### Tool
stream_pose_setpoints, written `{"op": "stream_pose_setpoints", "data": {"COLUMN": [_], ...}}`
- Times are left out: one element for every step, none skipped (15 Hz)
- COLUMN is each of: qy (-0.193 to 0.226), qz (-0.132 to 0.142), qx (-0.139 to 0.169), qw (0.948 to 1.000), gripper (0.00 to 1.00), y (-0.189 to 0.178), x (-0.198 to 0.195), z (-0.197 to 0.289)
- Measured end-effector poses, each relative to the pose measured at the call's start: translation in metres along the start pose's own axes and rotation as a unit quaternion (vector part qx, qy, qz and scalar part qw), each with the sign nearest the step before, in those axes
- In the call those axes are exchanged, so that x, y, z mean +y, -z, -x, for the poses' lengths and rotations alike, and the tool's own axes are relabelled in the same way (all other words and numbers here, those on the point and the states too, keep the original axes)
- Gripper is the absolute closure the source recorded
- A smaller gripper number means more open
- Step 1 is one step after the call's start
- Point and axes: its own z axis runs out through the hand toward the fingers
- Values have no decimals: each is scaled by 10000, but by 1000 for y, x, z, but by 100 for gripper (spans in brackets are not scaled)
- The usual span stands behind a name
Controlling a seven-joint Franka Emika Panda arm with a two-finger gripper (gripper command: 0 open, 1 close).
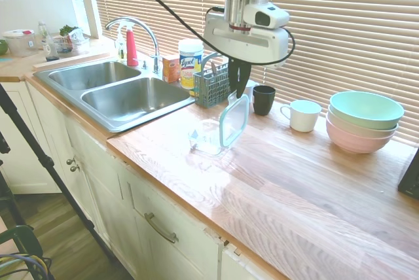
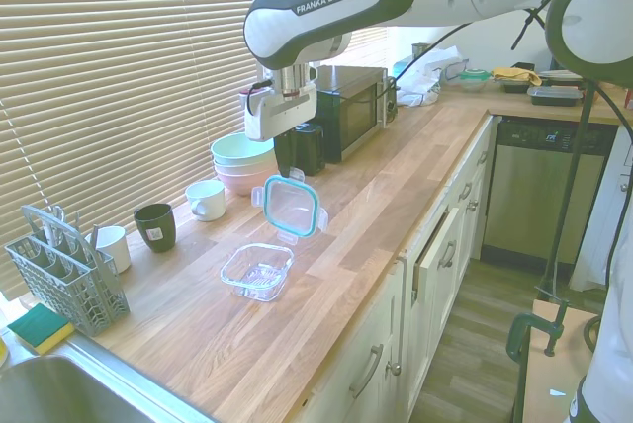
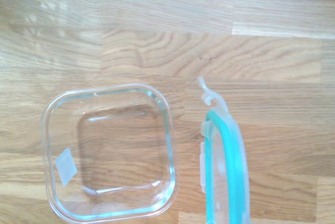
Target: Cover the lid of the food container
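The gripper (image 1: 239, 94) is clenching the top edge of the light, stiff teal-rimmed clear plastic lid (image 2: 293, 206), hanging it at two o'clock above the fragile, slippery clear glass square food container (image 2: 258, 271) on the wooden countertop (image 2: 366, 186).

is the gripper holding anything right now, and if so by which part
Yes: the gripper holds the lid by its top edge, so it hangs on edge, clear of the food container.

Wooden countertop (image 1: 294, 182), plank-jointed, glossy. Resting directly on it: clear glass food container (image 1: 208, 138), grey cutlery basket (image 1: 211, 86), dark cup (image 1: 264, 99), white mug (image 1: 302, 115), stacked mint and pink bowls (image 1: 364, 120), Lysol canister (image 1: 190, 62). Steel sink (image 1: 118, 90) is set in.
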Motion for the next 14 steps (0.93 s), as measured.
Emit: {"op": "stream_pose_setpoints", "data": {"qy": [30,64,101,129,145,160,174,181,182,182,186,194,204,212], "qz": [6,11,29,56,79,98,116,130,142,152,158,170,188,200], "qx": [13,29,56,79,91,100,111,119,126,129,135,145,161,181], "qw": [10000,10000,9999,9999,9998,9998,9997,9997,9997,9996,9996,9996,9995,9994], "gripper": [100,100,100,100,100,100,100,100,100,100,100,100,100,100], "y": [1,2,3,3,2,1,1,0,0,1,1,1,1,2], "x": [-3,-6,-9,-13,-16,-19,-22,-24,-25,-27,-30,-33,-36,-38], "z": [2,3,5,6,7,8,8,8,7,6,6,6,6,5]}}
